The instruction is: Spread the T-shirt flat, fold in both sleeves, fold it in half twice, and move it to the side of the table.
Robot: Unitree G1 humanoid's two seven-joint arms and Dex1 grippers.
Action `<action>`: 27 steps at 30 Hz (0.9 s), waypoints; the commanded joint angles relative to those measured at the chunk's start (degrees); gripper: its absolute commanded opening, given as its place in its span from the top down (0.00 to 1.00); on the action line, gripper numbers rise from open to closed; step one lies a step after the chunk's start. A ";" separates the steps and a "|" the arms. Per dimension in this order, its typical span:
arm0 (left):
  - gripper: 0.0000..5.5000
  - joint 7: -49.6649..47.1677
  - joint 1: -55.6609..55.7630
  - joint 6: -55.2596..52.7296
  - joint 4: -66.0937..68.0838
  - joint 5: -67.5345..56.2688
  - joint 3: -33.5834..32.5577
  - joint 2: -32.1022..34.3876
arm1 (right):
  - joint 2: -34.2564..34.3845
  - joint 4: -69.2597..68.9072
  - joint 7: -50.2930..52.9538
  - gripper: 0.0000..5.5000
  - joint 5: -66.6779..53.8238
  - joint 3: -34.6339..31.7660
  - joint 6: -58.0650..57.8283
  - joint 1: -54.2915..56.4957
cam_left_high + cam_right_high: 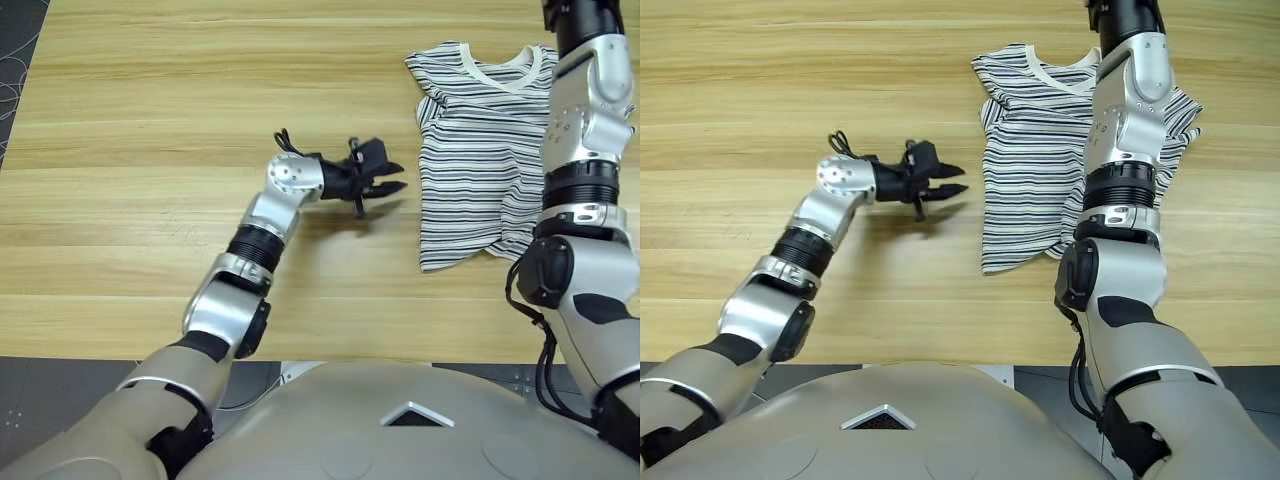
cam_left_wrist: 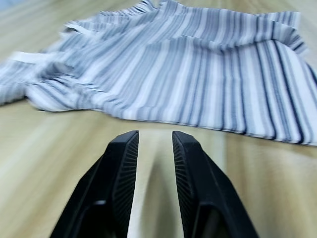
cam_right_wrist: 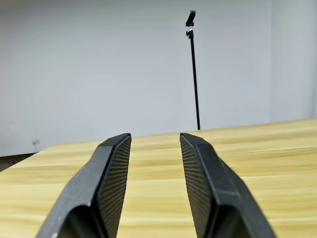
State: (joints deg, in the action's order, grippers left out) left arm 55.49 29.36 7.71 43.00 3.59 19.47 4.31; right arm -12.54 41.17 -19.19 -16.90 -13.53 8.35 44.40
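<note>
Where the wooden table (image 1: 150,120) runs off to my right, I see one T-shirt (image 1: 480,170): white with thin dark stripes and a cream neckband, lying rumpled, sleeves bunched and hem crooked. I count two grippers, both spread: the left gripper (image 1: 403,176) sits low just beside the shirt's left edge, the right gripper (image 3: 155,141) over bare wood, its arm crossing the shirt.

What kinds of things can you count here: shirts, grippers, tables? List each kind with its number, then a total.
T-shirt: 1
Grippers: 2 (left gripper, right gripper)
Table: 1
Total: 4
</note>
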 commanded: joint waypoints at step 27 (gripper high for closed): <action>0.77 -13.88 3.34 3.77 23.08 12.93 8.86 6.92 | 1.34 -8.66 -1.33 0.67 3.49 4.84 -5.29 -4.54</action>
State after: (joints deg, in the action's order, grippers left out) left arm 37.17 40.14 16.00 63.17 12.10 27.18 -1.91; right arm -9.61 33.17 -21.55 -12.97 -7.40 4.80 39.78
